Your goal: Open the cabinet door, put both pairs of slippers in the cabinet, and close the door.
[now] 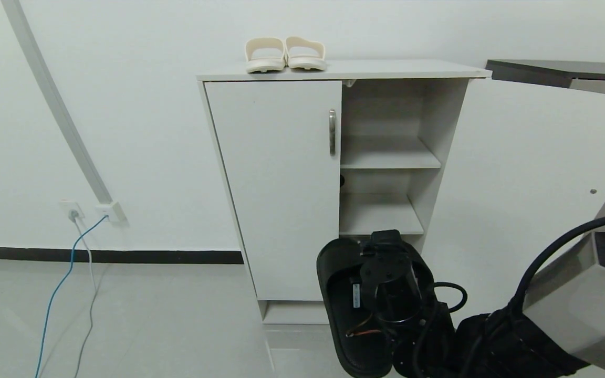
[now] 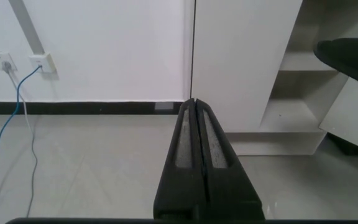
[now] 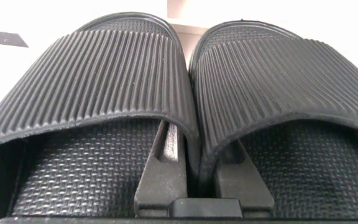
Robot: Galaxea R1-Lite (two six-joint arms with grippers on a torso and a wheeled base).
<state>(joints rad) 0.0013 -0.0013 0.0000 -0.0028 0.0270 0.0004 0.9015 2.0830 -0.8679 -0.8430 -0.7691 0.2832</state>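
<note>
The black slippers (image 1: 337,315) are pinched together by their inner edges in the right gripper's (image 3: 194,158) jaws, before the open cabinet (image 1: 276,199). Light, bendy foam is judged; the left gripper's (image 2: 196,143) jaws are closed, empty.

White wall (image 1: 139,131) above pale glossy floor (image 1: 150,325); wiring low on the left.
Along the foot of the wall, a black skirting strip (image 1: 124,256); slanting down across the wall from the top left, a grey cable duct (image 1: 53,102), ending at a small white box (image 1: 112,211); just beside that, a wall socket (image 1: 73,210) with a plug in it; from the box, a blue cable (image 1: 53,299) trailing down onto the floor; from the socket, a grey cable (image 1: 91,294) hanging alongside; far right and high up, a dark grey slab (image 1: 560,69), seen edge-on.
</note>
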